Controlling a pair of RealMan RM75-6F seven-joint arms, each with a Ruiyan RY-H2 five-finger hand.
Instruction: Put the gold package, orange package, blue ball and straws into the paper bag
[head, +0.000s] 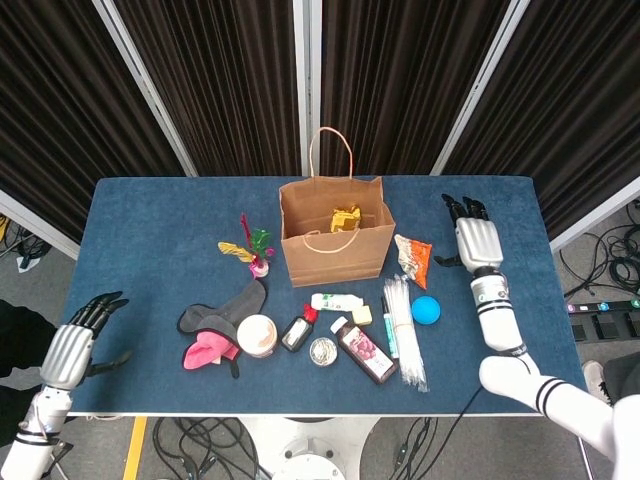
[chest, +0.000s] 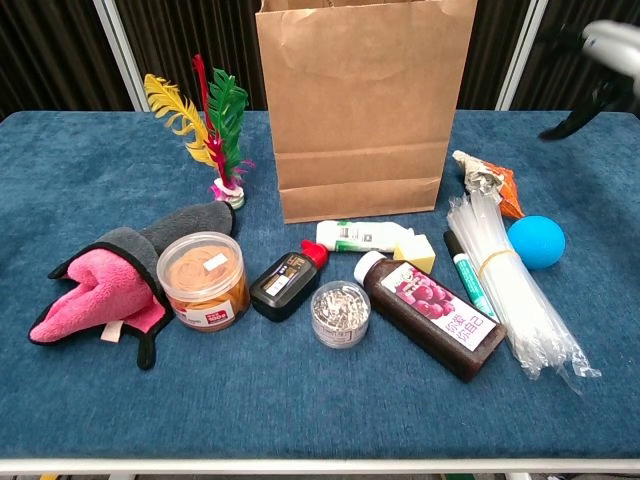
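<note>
The brown paper bag (head: 335, 240) (chest: 362, 110) stands upright at the table's back middle, and the gold package (head: 346, 217) lies inside it. Right of the bag lies the orange package (head: 412, 257) (chest: 490, 182). In front of that package sit the blue ball (head: 426, 309) (chest: 536, 242) and the bundle of clear straws (head: 404, 330) (chest: 508, 285). My right hand (head: 477, 240) (chest: 605, 62) hovers empty to the right of the orange package, fingers spread. Off the table's front left corner, my left hand (head: 72, 345) hangs open and empty.
A feather shuttlecock (head: 252, 250), a grey-and-pink cloth (head: 215, 330), a round tub (head: 257, 335), a small black bottle (head: 297, 329), a clip jar (head: 323, 351), a purple-labelled bottle (head: 363, 351), a glue tube (head: 338, 301) and a marker (head: 388, 325) lie in front of the bag.
</note>
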